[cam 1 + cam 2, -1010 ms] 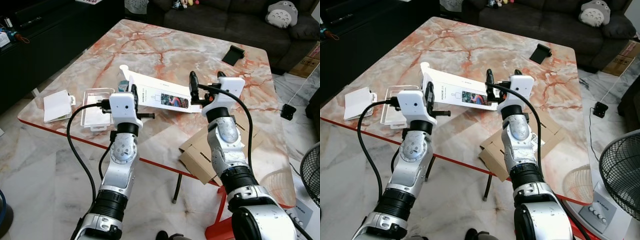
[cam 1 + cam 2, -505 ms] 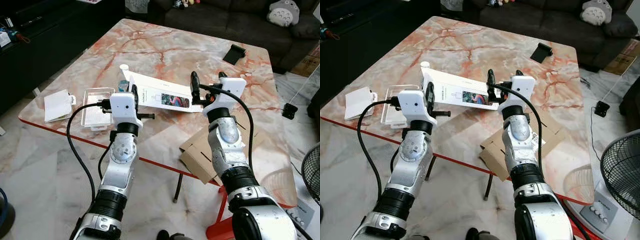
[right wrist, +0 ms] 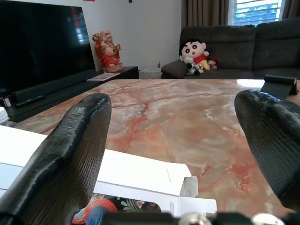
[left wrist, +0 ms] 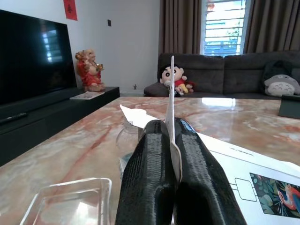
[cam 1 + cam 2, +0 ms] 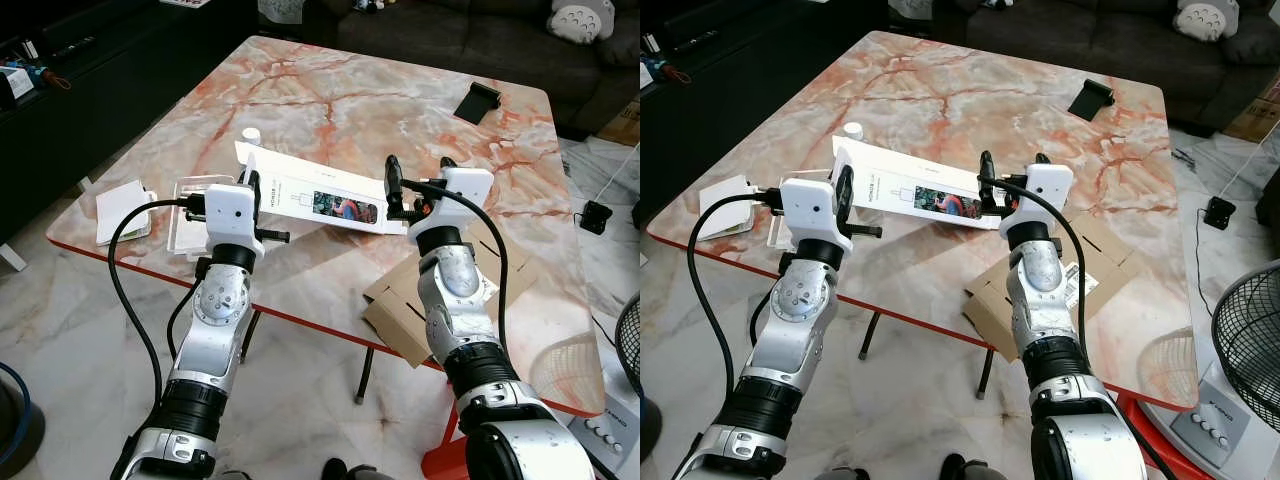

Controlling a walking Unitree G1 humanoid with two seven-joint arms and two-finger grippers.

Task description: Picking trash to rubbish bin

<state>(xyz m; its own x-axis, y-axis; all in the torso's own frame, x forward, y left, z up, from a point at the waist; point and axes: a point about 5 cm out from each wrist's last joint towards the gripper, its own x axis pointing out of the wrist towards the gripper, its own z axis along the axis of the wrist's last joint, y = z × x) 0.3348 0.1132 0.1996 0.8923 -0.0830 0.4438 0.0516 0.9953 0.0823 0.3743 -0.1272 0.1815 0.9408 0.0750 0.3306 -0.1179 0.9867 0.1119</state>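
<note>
A long white flattened box [image 5: 320, 195] with a colourful bird print lies on the marble table [image 5: 340, 100]. Its left end is lifted. My left gripper [image 5: 253, 186] is shut on that end's thin white edge; in the left wrist view the sheet stands pinched between the gripper's [image 4: 171, 136] black fingers. My right gripper [image 5: 417, 172] is open, raised just above the box's right end, and the box [image 3: 140, 180] lies below and between its fingers. A clear plastic container [image 5: 192, 203] and a folded white paper [image 5: 122, 200] lie near the table's left edge.
A small bottle with a white cap [image 5: 252, 134] stands behind the box's left end. A black stand [image 5: 478, 99] sits at the far right of the table. Flattened cardboard [image 5: 398, 318] lies on the table's front edge. A fan [image 5: 1252, 345] is at the right, a dark sofa [image 5: 470, 35] behind.
The head camera has shifted. My left gripper and the box end it holds have moved slightly left, in front of the bottle. The right gripper stays open above the box.
</note>
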